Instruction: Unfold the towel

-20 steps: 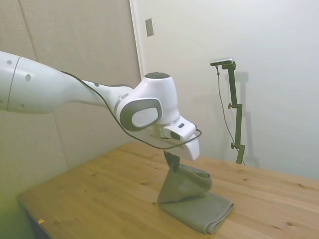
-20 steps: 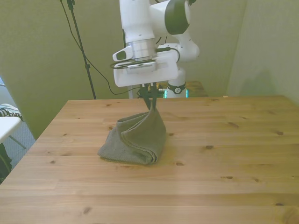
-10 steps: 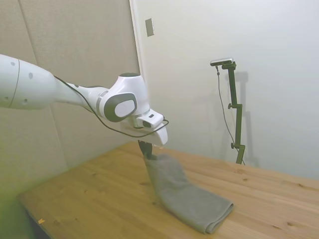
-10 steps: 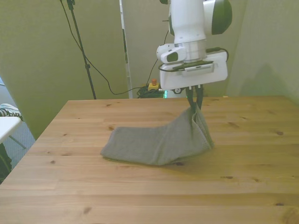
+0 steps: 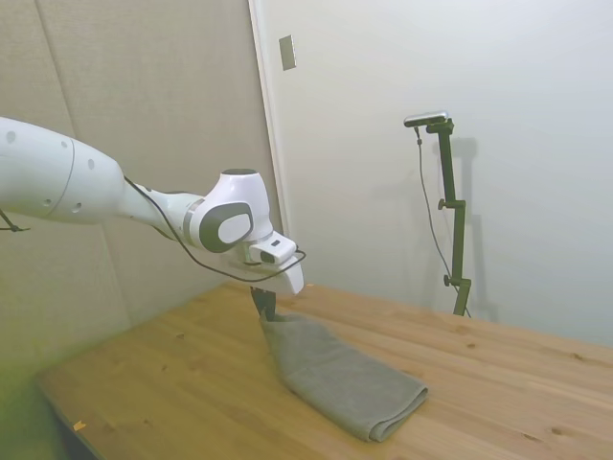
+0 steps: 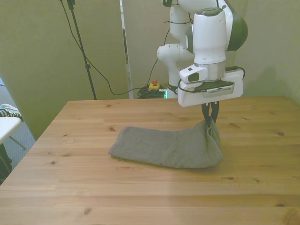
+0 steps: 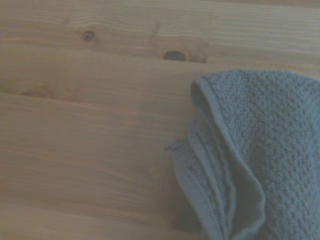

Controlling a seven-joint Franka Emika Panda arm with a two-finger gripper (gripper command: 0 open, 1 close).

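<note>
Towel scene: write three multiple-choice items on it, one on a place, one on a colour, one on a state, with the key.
1. Where does the gripper hold the towel?
A. at its end toward the front view's right
B. at its end toward the front view's left
C. at its middle

2. What colour is the towel?
A. bright red
B. grey-green
C. white

3. How does the towel lie on the table?
A. rolled into a tight ball
B. hanging wholly in the air
C. mostly on the wood, one end lifted

Key: 1 A, the fingers pinch the raised end on that side. 2 B, all views show plain olive-grey cloth. 3 C, only the gripped end rises off the boards.
</note>
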